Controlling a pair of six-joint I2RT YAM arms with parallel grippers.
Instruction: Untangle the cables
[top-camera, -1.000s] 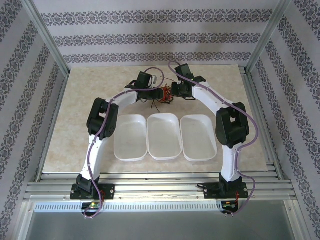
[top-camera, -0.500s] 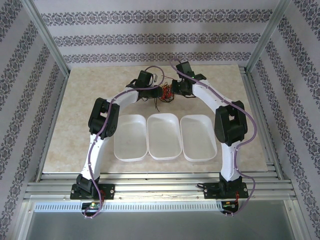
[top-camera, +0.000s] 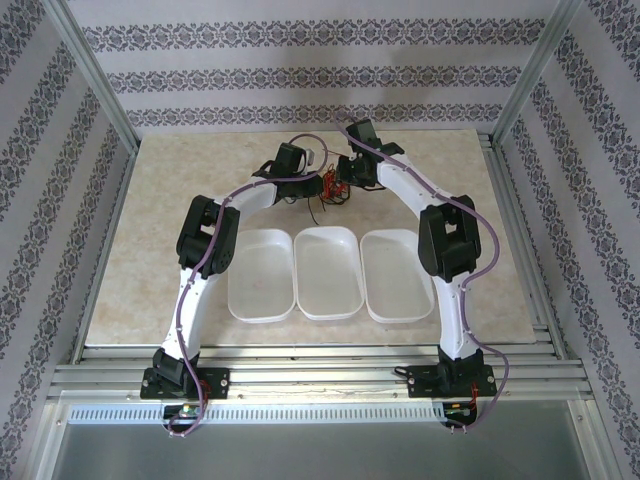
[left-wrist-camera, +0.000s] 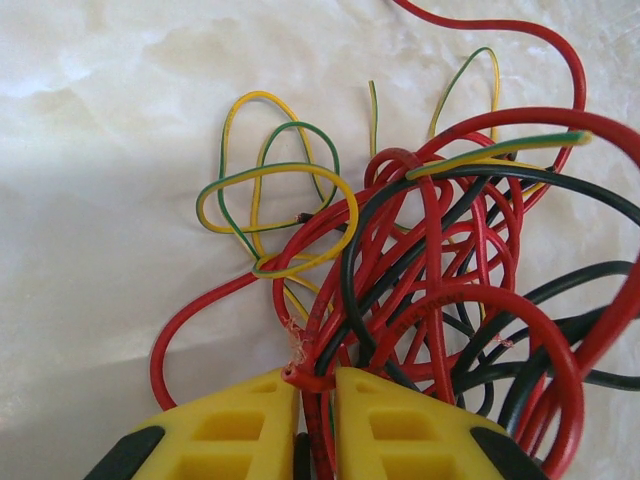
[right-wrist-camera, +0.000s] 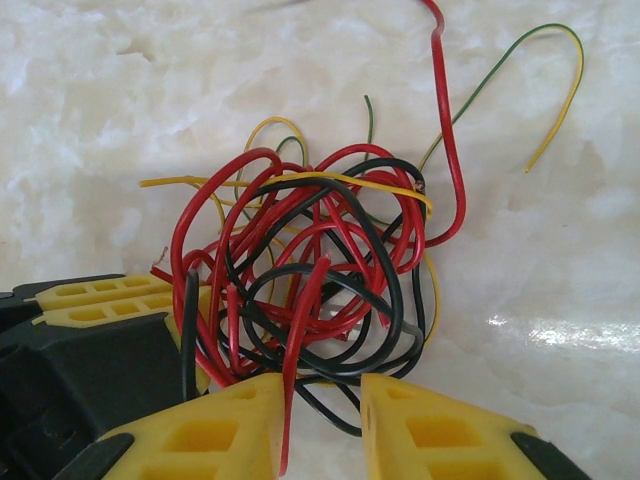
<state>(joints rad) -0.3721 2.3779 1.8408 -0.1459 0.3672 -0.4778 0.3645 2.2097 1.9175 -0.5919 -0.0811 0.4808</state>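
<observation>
Patterned wallpaper walls close in a pale, marble-look table (top-camera: 170, 200), and 3 empty white trays (top-camera: 327, 272) sit side by side towards its near edge. The cables (top-camera: 330, 187) lie in 1 knotted bundle close to the middle of the table's far edge, well apart from the trays, with both arms reaching over to meet at it. From the left wrist, the left gripper (left-wrist-camera: 315, 388) has its yellow fingers drawn almost together, pinching red strands at the near side of the bundle, while red, black and yellow-green loops fan out beyond it. From the right wrist, the right gripper (right-wrist-camera: 320, 400) stands with its fingers apart; 1 red strand hangs down through the gap against the left finger, but nothing is squeezed between the 2. The tangle looks as tight as ever, so the work seems to be at the stage of getting a second grip, with no wire separated yet. The next move likely calls for the right fingers to close on that single red strand, not a black neighbour, and then for a slow pull away from the left hold so that loops slide free instead of cinching tighter.
</observation>
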